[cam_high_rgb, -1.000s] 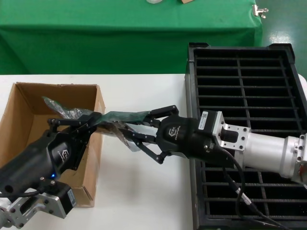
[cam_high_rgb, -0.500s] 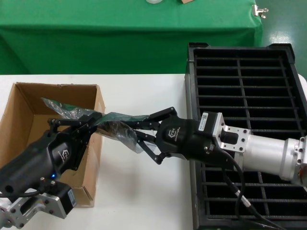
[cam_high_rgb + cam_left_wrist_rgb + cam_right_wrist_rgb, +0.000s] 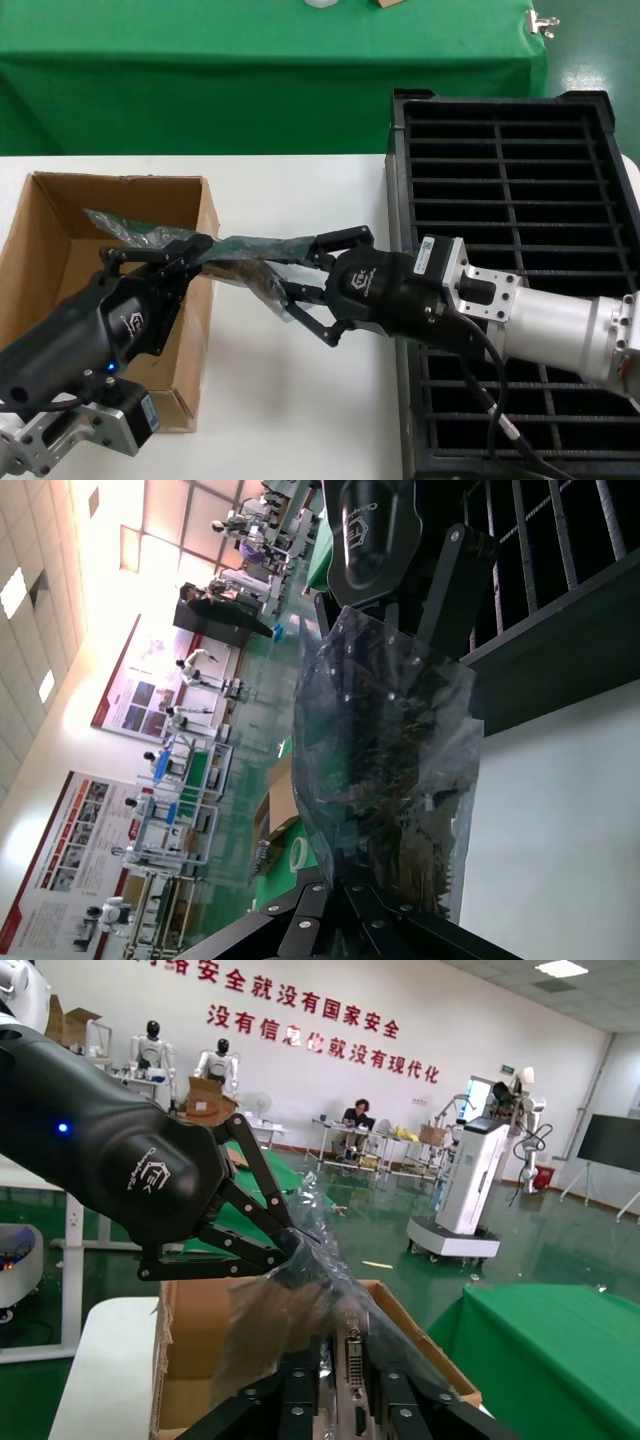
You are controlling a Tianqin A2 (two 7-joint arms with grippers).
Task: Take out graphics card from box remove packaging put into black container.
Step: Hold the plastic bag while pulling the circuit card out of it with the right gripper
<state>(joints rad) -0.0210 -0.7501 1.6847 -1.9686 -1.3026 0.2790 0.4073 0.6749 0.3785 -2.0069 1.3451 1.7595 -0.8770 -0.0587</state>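
White table (image 3: 300, 420) under 2 arms: the left gripper (image 3: 195, 258) has its fingers clamped on one end of the bag (image 3: 245, 268), above the box's right edge. The right gripper (image 3: 305, 275) pinches the card (image 3: 265, 244) at the bag's mouth, likely to slide it out toward the crate (image 3: 515, 150).
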